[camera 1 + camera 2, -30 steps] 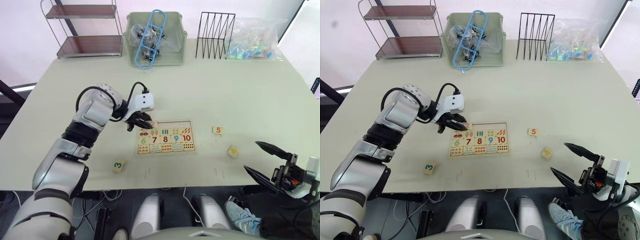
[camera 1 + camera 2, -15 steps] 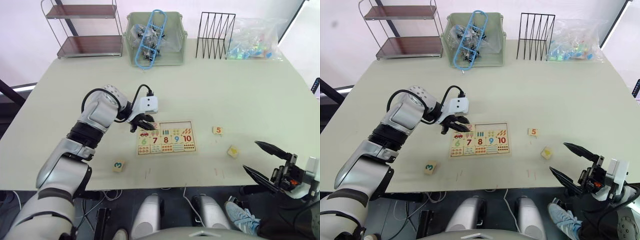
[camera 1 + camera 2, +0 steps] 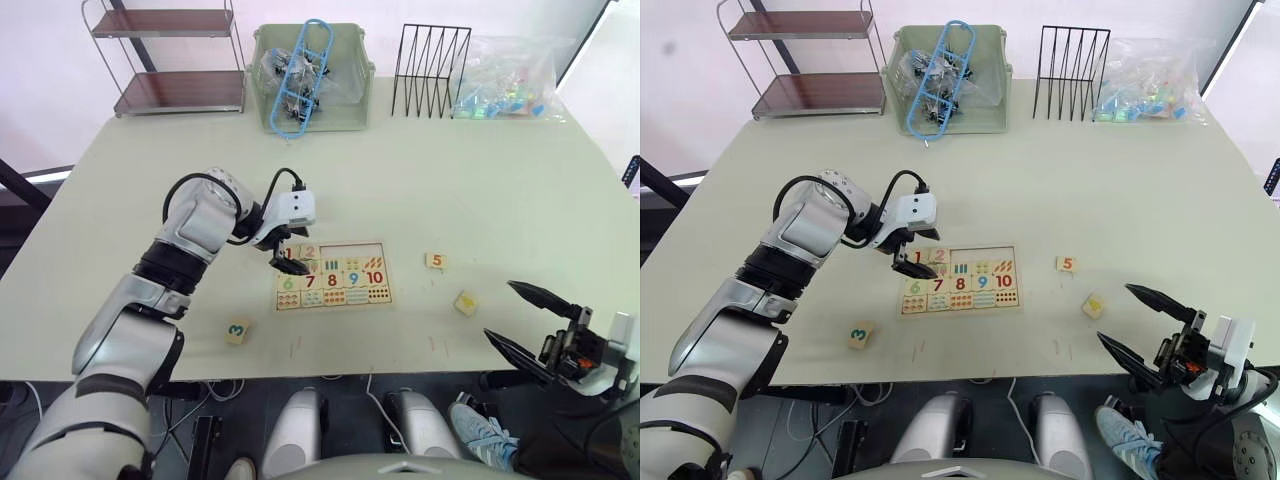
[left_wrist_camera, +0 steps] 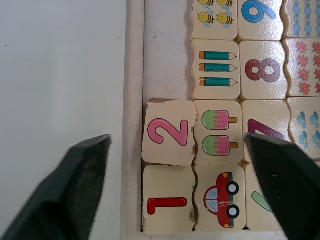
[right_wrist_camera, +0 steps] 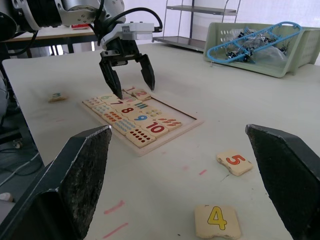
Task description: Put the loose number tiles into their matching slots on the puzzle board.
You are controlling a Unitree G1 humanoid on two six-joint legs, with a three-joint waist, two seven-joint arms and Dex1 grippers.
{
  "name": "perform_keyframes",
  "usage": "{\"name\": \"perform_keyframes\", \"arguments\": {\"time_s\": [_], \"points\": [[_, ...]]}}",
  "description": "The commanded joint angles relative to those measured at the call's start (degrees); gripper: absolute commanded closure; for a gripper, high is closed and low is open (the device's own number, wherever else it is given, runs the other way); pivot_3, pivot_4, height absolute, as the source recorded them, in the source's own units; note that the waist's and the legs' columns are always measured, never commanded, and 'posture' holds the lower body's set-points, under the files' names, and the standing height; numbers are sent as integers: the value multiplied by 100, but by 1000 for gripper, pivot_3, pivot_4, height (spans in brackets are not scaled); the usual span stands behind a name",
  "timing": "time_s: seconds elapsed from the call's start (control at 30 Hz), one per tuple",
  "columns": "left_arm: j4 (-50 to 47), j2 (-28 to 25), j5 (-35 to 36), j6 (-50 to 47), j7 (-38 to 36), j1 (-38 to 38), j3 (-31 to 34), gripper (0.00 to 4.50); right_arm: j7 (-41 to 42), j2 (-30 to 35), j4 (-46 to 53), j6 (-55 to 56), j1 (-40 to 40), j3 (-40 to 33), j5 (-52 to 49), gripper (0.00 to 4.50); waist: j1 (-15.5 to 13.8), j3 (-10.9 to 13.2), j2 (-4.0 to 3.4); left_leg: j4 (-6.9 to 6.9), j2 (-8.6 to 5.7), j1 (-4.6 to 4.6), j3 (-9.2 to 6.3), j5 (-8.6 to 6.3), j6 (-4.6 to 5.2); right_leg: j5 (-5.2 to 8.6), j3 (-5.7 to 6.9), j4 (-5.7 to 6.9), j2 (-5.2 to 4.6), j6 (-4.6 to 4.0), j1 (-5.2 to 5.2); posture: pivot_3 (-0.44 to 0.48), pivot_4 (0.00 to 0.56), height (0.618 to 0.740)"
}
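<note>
Currently, left eye view: the left gripper [image 3: 288, 262] hangs over the left end of the flat pale-wood puzzle board [image 3: 331, 273] on the pale green table [image 3: 480, 180], jaws spread and holding nothing. Pale-wood tile with red 1 [image 3: 291, 254] and pale-wood tile with pink 2 [image 3: 309, 252] sit in the board's top row; the remaining slots [image 3: 352, 250] of that row look bare. Pale-wood tile with green 3 [image 3: 237, 331] lies on the table near the front edge, left of the board, on the left arm's side. Pale-wood tile with red 5 [image 3: 435, 261] and pale-wood tile with yellow 4 [image 3: 465, 303] lie right of the board, nearer the right gripper [image 3: 528, 325], whose jaws stand wide apart and empty off the front right corner.

Right eye view: same layout, nothing new.

Left wrist view: close detail the head views lack. The 2 tile sits slightly skewed, its edge riding toward the board's rim, so probably not fully seated; the 1 tile lies flat beside it. The next slot along is bare wood.

Right wrist view: the 4 and 5 tiles lie face up just ahead of the right jaws, 4 the closer. Likely next pick is tile 3, which lies toward the robot and to the left of the left jaws.
</note>
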State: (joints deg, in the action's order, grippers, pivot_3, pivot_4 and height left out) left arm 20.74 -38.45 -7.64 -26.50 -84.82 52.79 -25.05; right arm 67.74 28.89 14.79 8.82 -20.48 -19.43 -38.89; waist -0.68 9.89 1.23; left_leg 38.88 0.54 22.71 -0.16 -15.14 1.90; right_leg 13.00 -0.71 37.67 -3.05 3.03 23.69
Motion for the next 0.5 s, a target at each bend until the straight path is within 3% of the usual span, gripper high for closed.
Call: {"name": "perform_keyframes", "arguments": {"time_s": [0.03, 0.4, 0.5], "points": [[-183, -111, 161, -221, -126, 254, 204, 80, -33, 26, 152, 43, 6, -50, -24, 0, 2, 0, 0, 0, 0, 0, 0, 0, 0, 0, 0, 0, 0, 0, 0, 0, 150, 740], [815, 72, 476, 257, 222, 585, 575, 80, -56, 63, 144, 31, 48, -33, -31, 0, 3, 0, 0, 1, 0, 0, 0, 0, 0, 0, 0, 0, 0, 0, 0, 0, 150, 740], [974, 136, 539, 416, 330, 534, 687, 847, -66, 67, 149, 20, 63, -28, -30, 0, 3, 0, 0, 1, 0, 0, -1, 0, 0, 0, 0, 1, 0, 0, 0, 0, 150, 740]]}}
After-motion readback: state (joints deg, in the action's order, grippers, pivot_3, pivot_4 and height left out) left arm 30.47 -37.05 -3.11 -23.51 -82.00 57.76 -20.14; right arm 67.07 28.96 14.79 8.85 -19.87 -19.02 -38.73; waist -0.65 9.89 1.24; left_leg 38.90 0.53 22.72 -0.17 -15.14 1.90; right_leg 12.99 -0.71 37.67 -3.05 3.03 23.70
